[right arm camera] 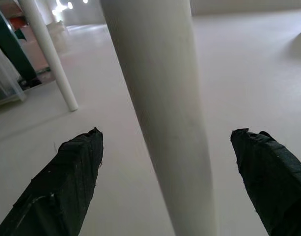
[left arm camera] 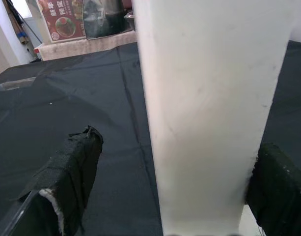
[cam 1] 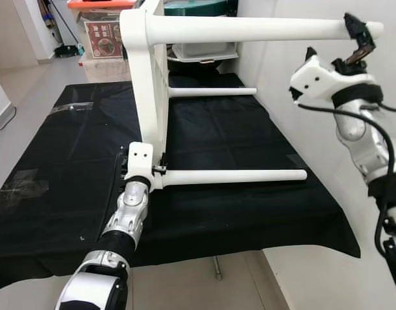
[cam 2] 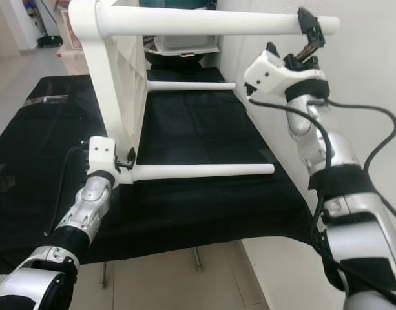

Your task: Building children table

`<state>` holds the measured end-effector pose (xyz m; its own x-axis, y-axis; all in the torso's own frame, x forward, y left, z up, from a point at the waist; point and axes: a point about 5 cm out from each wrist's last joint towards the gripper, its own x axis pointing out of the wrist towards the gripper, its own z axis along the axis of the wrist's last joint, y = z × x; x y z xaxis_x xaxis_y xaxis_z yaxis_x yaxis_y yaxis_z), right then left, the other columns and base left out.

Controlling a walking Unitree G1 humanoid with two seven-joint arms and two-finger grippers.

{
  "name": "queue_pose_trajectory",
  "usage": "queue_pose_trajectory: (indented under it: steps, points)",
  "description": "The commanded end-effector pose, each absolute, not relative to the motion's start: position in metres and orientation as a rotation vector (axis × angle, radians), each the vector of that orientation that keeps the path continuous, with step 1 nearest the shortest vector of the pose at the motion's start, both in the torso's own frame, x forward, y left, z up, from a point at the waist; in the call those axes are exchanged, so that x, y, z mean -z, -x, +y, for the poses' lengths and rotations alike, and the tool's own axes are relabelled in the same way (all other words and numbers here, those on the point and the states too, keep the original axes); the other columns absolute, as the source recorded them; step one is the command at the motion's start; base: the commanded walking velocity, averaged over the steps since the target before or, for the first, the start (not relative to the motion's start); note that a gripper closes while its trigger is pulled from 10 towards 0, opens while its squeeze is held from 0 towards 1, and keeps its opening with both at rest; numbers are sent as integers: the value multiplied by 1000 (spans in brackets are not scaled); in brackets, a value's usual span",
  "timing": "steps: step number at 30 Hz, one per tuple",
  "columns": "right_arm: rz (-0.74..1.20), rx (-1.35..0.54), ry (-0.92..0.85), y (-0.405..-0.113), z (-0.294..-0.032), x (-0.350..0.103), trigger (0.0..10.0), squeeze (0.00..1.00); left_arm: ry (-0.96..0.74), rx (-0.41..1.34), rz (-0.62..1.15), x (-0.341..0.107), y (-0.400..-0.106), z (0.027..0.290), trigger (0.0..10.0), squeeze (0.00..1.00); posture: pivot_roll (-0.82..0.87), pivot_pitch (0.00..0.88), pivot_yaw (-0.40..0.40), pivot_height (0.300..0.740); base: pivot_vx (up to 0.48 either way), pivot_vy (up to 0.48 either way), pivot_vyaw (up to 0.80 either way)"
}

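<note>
Children's table [cam 1: 149,84]: white, lying on its side on the black cloth, its flat top panel standing on edge and its round legs pointing toward the robot's right.
Upper leg [cam 1: 249,29]: runs level high above the cloth, its far end close to the white wall.
Lower front leg [cam 1: 236,175]: lies along the cloth, near the front edge of the tabletop.
Lower back leg [cam 1: 210,92]: thinner in view, farther away, also level over the cloth.
Black cloth [cam 1: 68,168]: covers the tabletop and hangs over its front edge.
Left gripper [cam 1: 146,169]: low at the bottom corner of the table's top panel, where the lower front leg joins it.
Left jaws: spread wide; in the left wrist view the white panel edge stands between the two black fingers [left arm camera: 67,182], one finger well clear of it, the other just beside it; I cannot tell whether that one touches.
Right gripper [cam 1: 358,40]: raised at the far end of the upper leg, beside the wall.
Right jaws: wide apart on either side of the upper leg; in the right wrist view both fingers [right arm camera: 67,177] stand clear of it, holding nothing.
Background: storage boxes [cam 1: 104,32] and a green lid [cam 1: 198,8] beyond the tabletop.
</note>
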<state>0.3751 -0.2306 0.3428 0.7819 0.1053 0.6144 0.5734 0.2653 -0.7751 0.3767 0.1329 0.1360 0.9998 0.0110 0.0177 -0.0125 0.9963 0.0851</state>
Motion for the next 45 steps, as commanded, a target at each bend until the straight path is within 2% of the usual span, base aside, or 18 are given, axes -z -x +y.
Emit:
queue_pose_trajectory:
  steps: [1,5,6,7,8,9,22,32,39,42,45]
  points:
    - [-633,328,1310,-377,-229,-340,10000,0,-79,-26,-14,-135,-377,136,10000,0,-108,0,-26,740,0,0,0]
    - [-609,313,1328,-383,-230,-340,10000,0,-81,-24,-16,-134,-377,136,10000,0,-108,0,-26,740,0,0,0]
    - [-597,301,1329,-385,-231,-341,8078,0,-82,-24,-15,-134,-378,136,10000,0,-108,0,-26,740,0,0,0]
    - [-597,301,1329,-385,-231,-341,8078,0,-82,-24,-15,-134,-378,136,10000,0,-108,0,-26,740,0,0,0]
    - [-585,284,1327,-387,-232,-342,1020,0,-83,-24,-15,-134,-378,137,10000,0,-108,0,-26,740,0,0,0]
    - [-577,269,1326,-388,-232,-343,0,0,-84,-24,-14,-135,-378,137,10000,0,-108,0,-26,740,0,0,0]
    - [-501,251,1343,-395,-238,-340,0,0,-84,-20,-9,-133,-379,137,10000,0,-110,0,-28,740,0,0,0]
    - [-527,240,1334,-396,-235,-345,0,0,-99,-26,0,-135,-383,143,10000,0,-114,0,-28,740,0,0,0]
    - [-497,202,1146,-399,-233,-343,0,0,-138,-72,-26,-150,-390,163,10000,0,-120,0,-24,740,0,0,0]
    - [-484,199,1119,-399,-234,-341,0,0,-141,-81,-31,-152,-390,166,10000,0,-120,0,-24,740,0,0,0]
    - [-419,192,1000,-402,-239,-332,0,0,-185,-141,-108,-174,-394,188,10000,0,-105,0,-26,740,0,0,0]
